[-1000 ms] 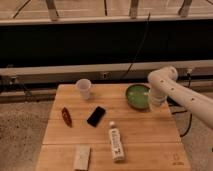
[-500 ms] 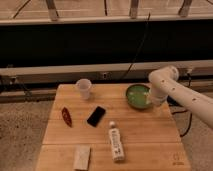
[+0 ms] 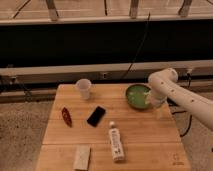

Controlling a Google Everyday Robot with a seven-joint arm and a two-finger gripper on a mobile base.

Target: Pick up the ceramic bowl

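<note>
A wooden table holds all the things. A tan block lies by the near edge, well in front of the green bowl and far to its left. A white bottle lies on its side, in front of the bowl and a little to its left. A black phone lies flat, a bit in front of the bowl and to its left. A small red thing lies farther left of the bowl than the phone.

The bowl sits upright on the far right part of the table. The white arm comes in from the right of the bowl. Its gripper is at the bowl's right rim. I cannot tell how wide the gripper is open, or if it has hold of the bowl.

A white cup stands upright to the left of the bowl, a bit farther back. A black cable hangs down the dark wall behind the bowl.
</note>
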